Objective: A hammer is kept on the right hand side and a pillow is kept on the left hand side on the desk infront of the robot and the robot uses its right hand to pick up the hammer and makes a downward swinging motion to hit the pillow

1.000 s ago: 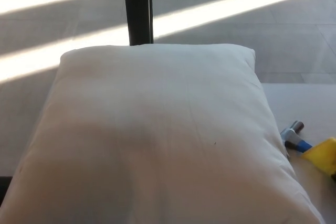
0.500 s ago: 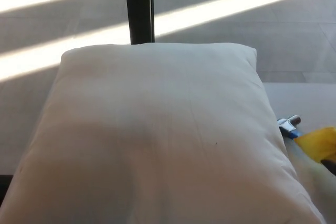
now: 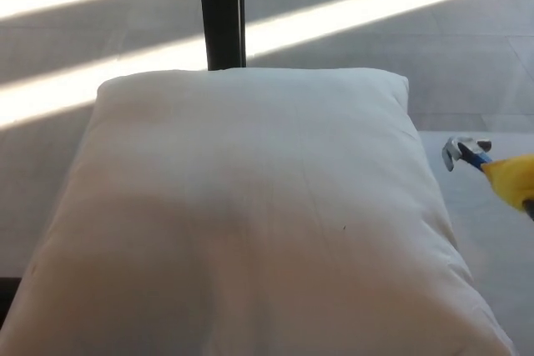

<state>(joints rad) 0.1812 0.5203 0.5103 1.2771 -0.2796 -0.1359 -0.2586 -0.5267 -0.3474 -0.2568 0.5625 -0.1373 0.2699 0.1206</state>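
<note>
A large white pillow (image 3: 250, 214) fills most of the head view and lies on the desk. Right of it, a hammer (image 3: 492, 168) hangs in the air above the desk, with a silver claw head (image 3: 464, 150), a blue neck and a yellow wrapping around its handle (image 3: 513, 179). The head points left toward the pillow's right edge and stays clear of it. Only a dark sliver of my right hand (image 3: 530, 206) shows at the right border, on the handle. My left hand is out of view.
A strip of pale desk top (image 3: 492, 239) shows right of the pillow. Behind the pillow stands a black post (image 3: 221, 10) on a grey floor crossed by bright sun stripes.
The hammer has risen off the desk beside the pillow's right edge, moving up in the picture. The pillow has stayed where it was.
</note>
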